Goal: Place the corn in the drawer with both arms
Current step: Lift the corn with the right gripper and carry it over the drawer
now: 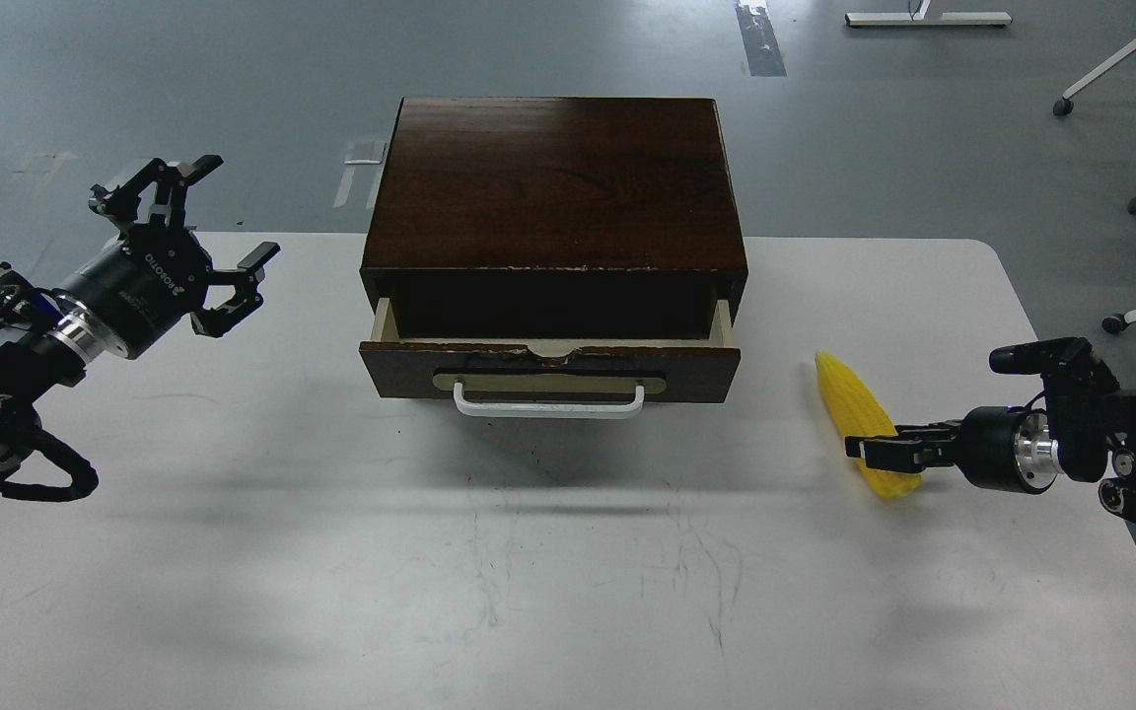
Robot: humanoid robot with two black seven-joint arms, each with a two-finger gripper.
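Spanning grey floor, white table (568, 592) bears casing (553, 177).

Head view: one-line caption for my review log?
Right gripper at the corn on the table; drawer slightly open; left gripper open.

We are in what looks like a lab or office workroom. Our white table (568, 592) carries scuffs and stands on a bare grey floor (183, 79) marked with strips of tape (760, 39). Beyond its far right corner we see the wheeled legs of office chairs (1135, 89), and a white stand base (928, 18) lies at the far edge.
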